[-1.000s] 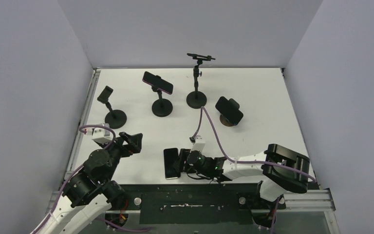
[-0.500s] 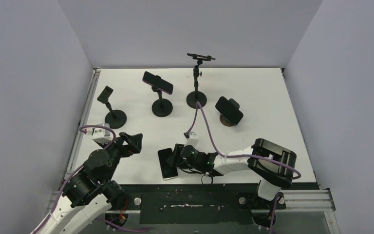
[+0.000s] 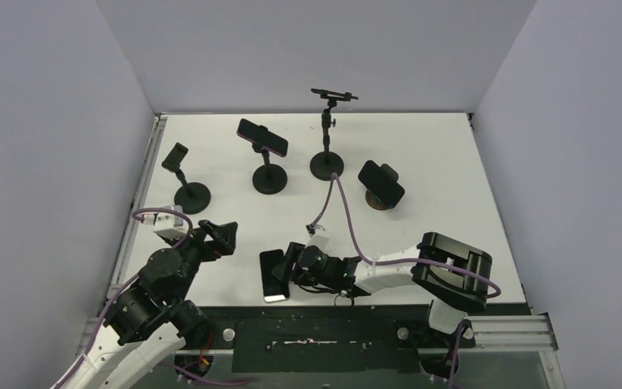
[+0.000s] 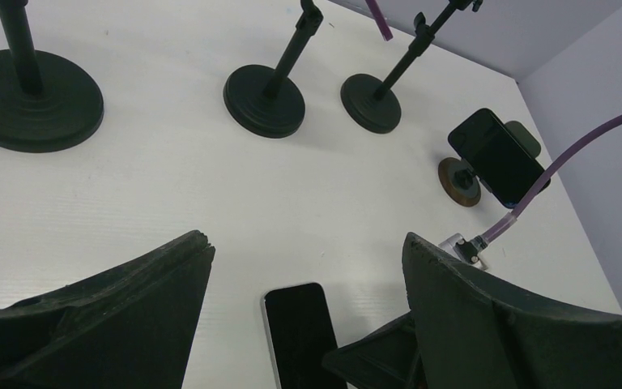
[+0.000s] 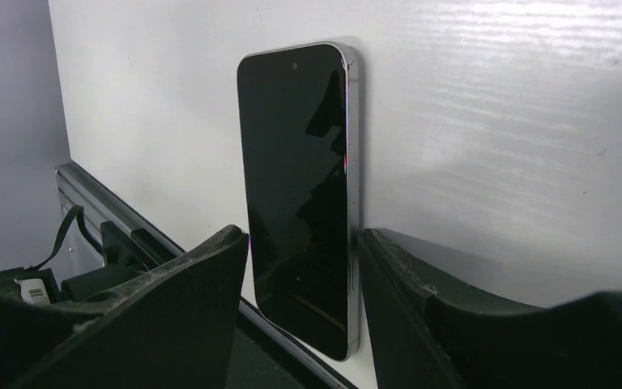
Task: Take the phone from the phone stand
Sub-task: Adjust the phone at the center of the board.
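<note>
A black phone [image 3: 272, 275] lies flat, screen up, on the white table close to the front edge; it also shows in the left wrist view [image 4: 304, 332] and the right wrist view [image 5: 300, 194]. My right gripper [image 3: 293, 267] is rolled on its side just right of it, jaws part open. One finger [image 5: 421, 308] rests at the phone's long right edge; the other [image 5: 186, 300] is apart from it. My left gripper [image 3: 223, 235] is open and empty [image 4: 308, 243], left of the phone. A tall stand [image 3: 334, 95] at the back carries an empty clamp.
Three other stands hold phones: a small one at back left [image 3: 176, 156], a pink-edged one [image 3: 262, 138] and a low round-based one [image 3: 381, 183], also in the left wrist view [image 4: 498, 156]. A purple cable [image 3: 342, 207] arcs over the table. The front rail [image 5: 113, 219] runs just beside the phone.
The phone has slid a little to the left along the front edge together with my right gripper, whose arm has folded leftward. The left arm has not moved.
</note>
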Controlling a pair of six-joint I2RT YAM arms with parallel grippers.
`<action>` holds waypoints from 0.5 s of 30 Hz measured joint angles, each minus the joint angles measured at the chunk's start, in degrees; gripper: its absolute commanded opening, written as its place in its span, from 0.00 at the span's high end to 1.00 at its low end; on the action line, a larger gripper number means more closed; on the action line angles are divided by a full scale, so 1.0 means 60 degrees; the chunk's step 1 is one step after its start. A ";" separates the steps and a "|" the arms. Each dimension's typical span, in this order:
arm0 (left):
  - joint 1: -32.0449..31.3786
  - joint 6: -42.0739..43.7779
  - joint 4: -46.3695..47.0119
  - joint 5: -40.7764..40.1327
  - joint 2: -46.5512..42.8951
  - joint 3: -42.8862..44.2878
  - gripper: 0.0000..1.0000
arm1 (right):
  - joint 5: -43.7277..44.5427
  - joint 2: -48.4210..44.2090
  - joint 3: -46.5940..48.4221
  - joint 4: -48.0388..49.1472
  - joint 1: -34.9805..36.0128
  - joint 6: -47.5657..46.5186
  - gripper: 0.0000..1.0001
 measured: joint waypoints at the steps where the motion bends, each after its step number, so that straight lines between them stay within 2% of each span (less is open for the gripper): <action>1: 0.0000 0.0000 0.0000 0.0000 0.0000 0.0000 0.15 | 0.0011 -0.0015 -0.0004 -0.0033 0.0062 0.0109 0.46; 6: 0.0000 0.0000 0.0029 0.0011 0.0000 0.0000 0.15 | 0.0095 -0.0047 -0.0004 -0.0175 0.0350 0.0608 0.46; 15: -0.0004 0.0000 0.0036 0.0095 0.0011 0.0000 0.15 | 0.0160 -0.0284 -0.0266 -0.0364 0.0546 0.1166 0.56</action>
